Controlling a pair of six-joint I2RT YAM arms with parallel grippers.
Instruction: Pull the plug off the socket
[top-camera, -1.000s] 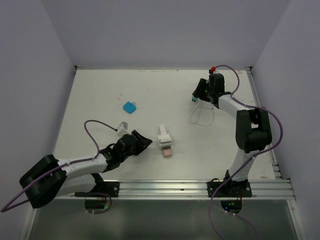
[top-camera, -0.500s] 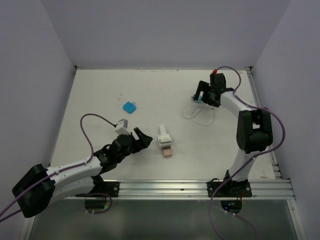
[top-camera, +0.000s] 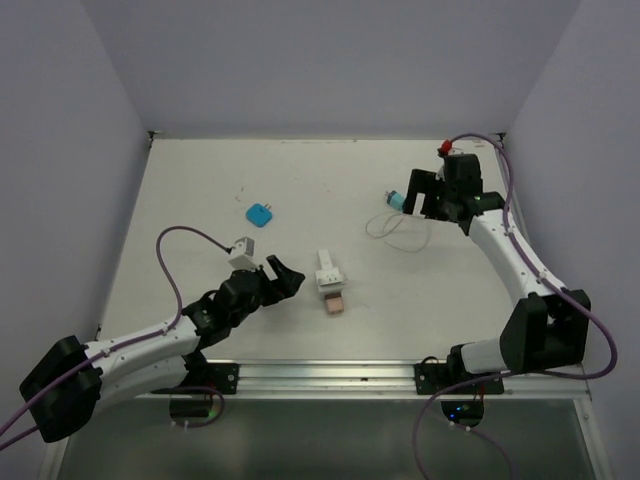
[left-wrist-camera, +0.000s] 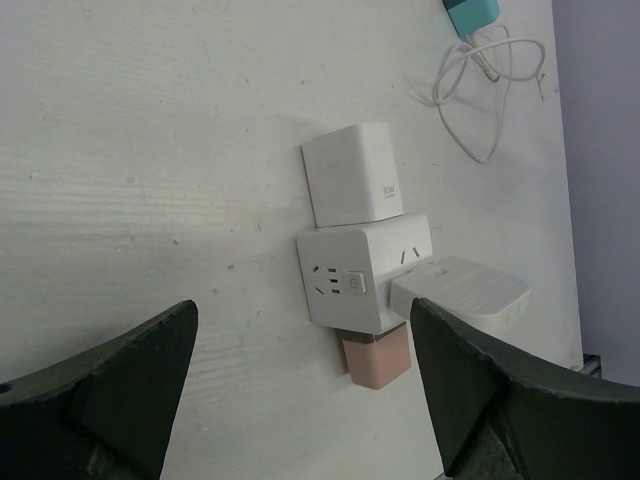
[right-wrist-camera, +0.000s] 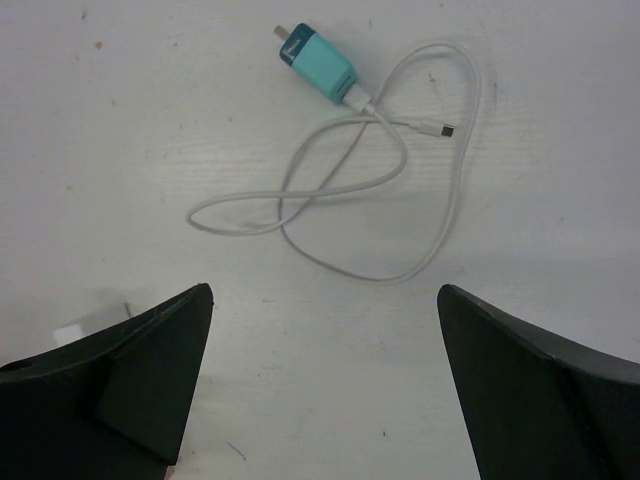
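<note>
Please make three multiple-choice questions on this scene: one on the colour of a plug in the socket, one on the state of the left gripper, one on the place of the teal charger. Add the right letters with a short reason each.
1. What colour is the plug on the near side of the socket?
A. green B. pink C. black
2. How is the left gripper?
A. shut on the socket B. shut on a cable C. open, holding nothing
3. Where is the teal charger?
A. loose on the table, ahead of the right gripper B. in the socket C. in the left gripper

Answers: 1 B, a pink plug sticks out there; 2 C, its fingers stand wide apart, short of the socket; 3 A, the right wrist view shows it lying free.
</note>
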